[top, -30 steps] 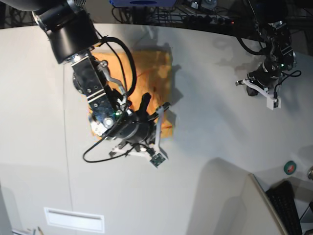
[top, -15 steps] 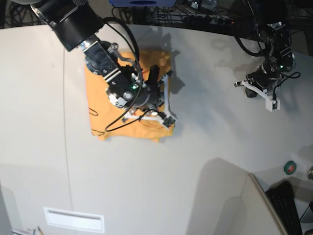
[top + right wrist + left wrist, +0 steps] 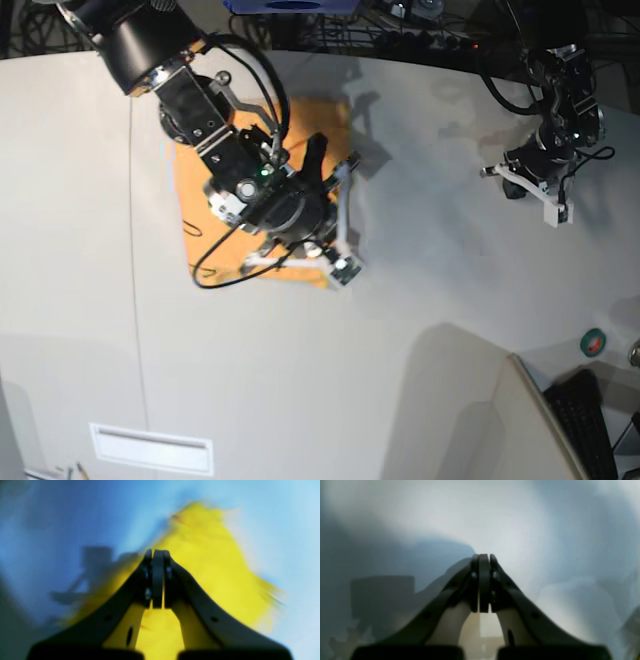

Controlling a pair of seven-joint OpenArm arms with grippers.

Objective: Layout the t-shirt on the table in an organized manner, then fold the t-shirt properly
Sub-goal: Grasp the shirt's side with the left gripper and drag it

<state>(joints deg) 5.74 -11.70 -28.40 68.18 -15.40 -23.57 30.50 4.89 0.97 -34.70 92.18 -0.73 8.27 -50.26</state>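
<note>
The t-shirt [image 3: 193, 192] lies as a folded orange rectangle on the table [image 3: 420, 330], at the back left of the base view. My right arm covers most of it. My right gripper [image 3: 318, 148] hovers over the shirt's right part, shut with nothing between its fingers. The right wrist view shows the same gripper [image 3: 157, 555] with jaws together above blurred yellow-looking t-shirt [image 3: 207, 560] cloth. My left gripper [image 3: 512, 186] hangs far to the right over bare table. In the left wrist view the left gripper [image 3: 483, 557] is shut and empty.
A thin dark seam [image 3: 135, 300] runs down the table's left side. A white slot plate [image 3: 150, 448] sits near the front edge. A green tape roll [image 3: 593, 342], a keyboard [image 3: 585, 420] and a tilted pale panel [image 3: 480, 410] stand at the front right. Cables line the back edge.
My right arm has swung from the shirt's front edge back over its middle, then shifted slightly toward the front. The shirt lies much as before. The left arm has not moved.
</note>
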